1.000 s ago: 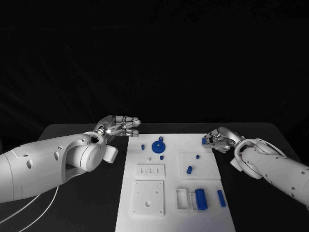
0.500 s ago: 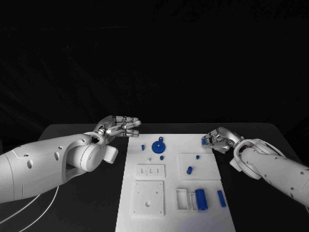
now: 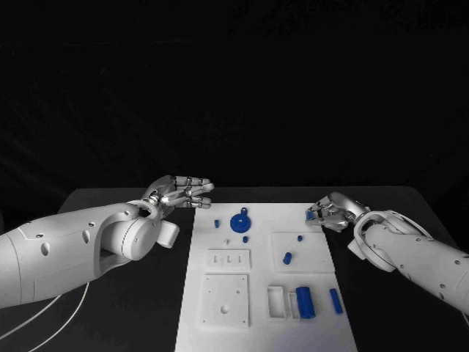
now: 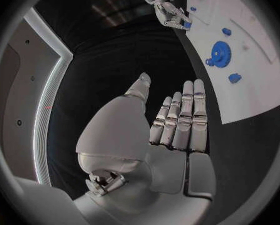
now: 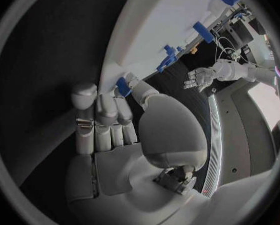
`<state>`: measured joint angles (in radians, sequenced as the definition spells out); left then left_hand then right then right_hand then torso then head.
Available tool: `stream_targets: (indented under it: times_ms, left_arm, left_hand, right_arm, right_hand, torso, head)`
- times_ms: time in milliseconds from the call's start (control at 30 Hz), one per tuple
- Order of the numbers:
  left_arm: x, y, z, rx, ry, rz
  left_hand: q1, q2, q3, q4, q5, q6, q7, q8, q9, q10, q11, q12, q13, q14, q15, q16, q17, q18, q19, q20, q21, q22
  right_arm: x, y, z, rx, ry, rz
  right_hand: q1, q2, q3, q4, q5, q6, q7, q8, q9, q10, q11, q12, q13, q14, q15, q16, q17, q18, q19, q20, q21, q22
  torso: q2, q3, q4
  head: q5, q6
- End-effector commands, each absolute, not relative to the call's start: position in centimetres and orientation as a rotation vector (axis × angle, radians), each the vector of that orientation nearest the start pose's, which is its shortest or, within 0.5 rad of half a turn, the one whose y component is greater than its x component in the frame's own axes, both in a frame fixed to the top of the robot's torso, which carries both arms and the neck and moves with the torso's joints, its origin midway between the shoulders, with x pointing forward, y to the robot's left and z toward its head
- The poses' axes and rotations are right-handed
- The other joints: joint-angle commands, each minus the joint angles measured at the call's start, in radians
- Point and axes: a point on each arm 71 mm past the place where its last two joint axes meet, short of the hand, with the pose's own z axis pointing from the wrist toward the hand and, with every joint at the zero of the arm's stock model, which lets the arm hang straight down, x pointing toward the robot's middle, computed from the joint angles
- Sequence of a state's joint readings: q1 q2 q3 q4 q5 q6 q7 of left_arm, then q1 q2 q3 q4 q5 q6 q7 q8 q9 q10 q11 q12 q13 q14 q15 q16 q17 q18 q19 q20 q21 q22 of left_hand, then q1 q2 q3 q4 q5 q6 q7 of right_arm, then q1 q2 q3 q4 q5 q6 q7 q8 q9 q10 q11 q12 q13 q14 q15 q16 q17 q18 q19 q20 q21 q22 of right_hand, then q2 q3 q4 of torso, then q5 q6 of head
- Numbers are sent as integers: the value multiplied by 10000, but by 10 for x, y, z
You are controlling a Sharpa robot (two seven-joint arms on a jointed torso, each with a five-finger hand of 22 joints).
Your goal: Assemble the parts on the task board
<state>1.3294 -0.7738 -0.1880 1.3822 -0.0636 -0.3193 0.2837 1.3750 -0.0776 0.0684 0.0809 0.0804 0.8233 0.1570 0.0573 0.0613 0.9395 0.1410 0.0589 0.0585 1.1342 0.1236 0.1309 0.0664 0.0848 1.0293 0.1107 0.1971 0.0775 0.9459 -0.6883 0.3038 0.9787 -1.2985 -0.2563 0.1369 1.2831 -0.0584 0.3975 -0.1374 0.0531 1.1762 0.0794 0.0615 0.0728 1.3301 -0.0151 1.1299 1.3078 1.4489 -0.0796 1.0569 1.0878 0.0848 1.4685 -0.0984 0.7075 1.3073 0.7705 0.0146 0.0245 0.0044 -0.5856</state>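
Pointing toward the board's far edge, blue gear's stem point(image 3: 243, 212), right hand point(image 3: 330, 210) nearby.

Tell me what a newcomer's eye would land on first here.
First the white task board, bright against the black table, dotted with small blue parts, above all a blue gear near its far end. Then the two silver robot hands flanking that far end: the left robot hand open off the board's corner, the right robot hand pinching a small blue part at the board's edge.

the task board point(image 3: 258, 293) looks like smooth matt white plastic; the parts point(image 3: 305, 301) are glossy blue plastic. each robot hand point(image 4: 177, 120) shows brushed silver metal, the counter point(image 3: 129, 293) matt black.
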Motion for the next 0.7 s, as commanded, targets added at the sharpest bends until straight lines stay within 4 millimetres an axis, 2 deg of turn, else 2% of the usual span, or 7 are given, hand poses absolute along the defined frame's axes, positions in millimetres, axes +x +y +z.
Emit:
stream_targets:
  times_ms: [33, 300, 333, 500, 567, 600, 700]
  left_arm:
    - [520, 217, -180, -10113, 15581, -13571]
    - [520, 218, -180, -9989, 15623, -13478]
    - [520, 217, -180, -9928, 15713, -13445]
    - [520, 214, -182, -9507, 16360, -13236]
    - [521, 209, -183, -9168, 16914, -13058]
    - [521, 207, -183, -9035, 17178, -12947]
    - [523, 199, -185, -8681, 17991, -12641]
  left_hand:
    - [-10, -72, 12, 56, -40, 41, -11, 12, -6, 48, 52, 17, -5, -52, -1, -17, 5, -69, -50, 7, 13, -1]
    - [-76, 286, -243, -272, -45, 922, 59, 43, 31, 792, 73, 1, 2, 58, -35, 56, 4, -75, 15, -33, 59, 15]
    - [-90, 424, -322, -345, -36, 1381, 46, 63, 51, 1275, 24, 3, -3, 247, -112, 199, 14, -73, 143, -102, 148, 54]
    - [-182, 740, -538, -405, -15, 1902, -185, 72, 53, 2550, -379, 14, 10, 897, -476, 870, 85, -180, 619, -455, 586, 269]
    - [-253, 830, -576, -336, 44, 2077, -307, 79, 57, 3327, -685, 115, 40, 1973, -903, 1652, 423, -127, 1321, -803, 1126, 542]
    - [-432, 913, -651, -179, 67, 2164, -427, 67, 68, 4053, -956, 52, -1, 3025, -1388, 2871, 1079, -223, 2315, -1352, 2091, 1070]
    - [-777, 990, -879, 2, 155, 2612, -641, 74, 153, 5064, -1325, 116, 99, 2927, -1792, 5548, 2830, -526, 2198, -1887, 3727, 2262]
  right_arm:
    - [547, -303, -248, 2810, 16117, 6099]
    - [547, -301, -244, 2869, 15721, 5984]
    - [546, -300, -243, 2872, 15678, 5985]
    - [544, -292, -235, 2730, 15635, 6105]
    - [543, -285, -228, 2587, 15594, 6246]
    - [542, -281, -224, 2502, 15577, 6318]
    - [541, -268, -215, 2251, 15561, 6449]
  right_hand:
    - [95, 311, -57, -192, -22, 590, -176, 75, 219, 67, -86, 85, 99, 25, -109, -29, 31, -49, 500, -108, 42, 798]
    - [-67, 531, -326, -585, -12, 842, -247, 35, 451, 139, -165, 59, 138, 43, -154, -25, 105, -131, 506, -184, 68, 793]
    - [-70, 528, -351, -600, -6, 848, -251, 35, 463, 132, -166, 43, 136, 45, -152, -30, 107, -131, 506, -184, 60, 790]
    - [-74, 549, -432, -638, -8, 837, -253, 30, 497, 134, -174, 21, 152, 55, -156, -40, 124, -119, 506, -189, 49, 784]
    - [-52, 551, -425, -653, 7, 819, -241, 29, 499, 127, -180, 17, 164, 51, -158, -57, 122, -100, 512, -197, 129, 799]
    - [-54, 546, -416, -655, 10, 816, -240, 30, 501, 124, -181, 12, 169, 53, -156, -59, 125, -84, 514, -191, 149, 803]
    - [-58, 543, -408, -655, 13, 815, -242, 31, 504, 124, -182, 11, 174, 58, -154, -56, 133, -69, 515, -184, 160, 805]
  torso:
    - [2, 7, -2]
    - [-3, 9, -3]
    - [-13, 9, -13]
    - [-66, -5, -25]
    - [-102, -8, -17]
    - [-136, -10, -20]
    - [-206, -7, -47]
  head:
    - [11, -1]
    - [8, 20]
    - [15, 31]
    - [-7, 76]
    - [-8, 90]
    - [2, 95]
    - [10, 123]
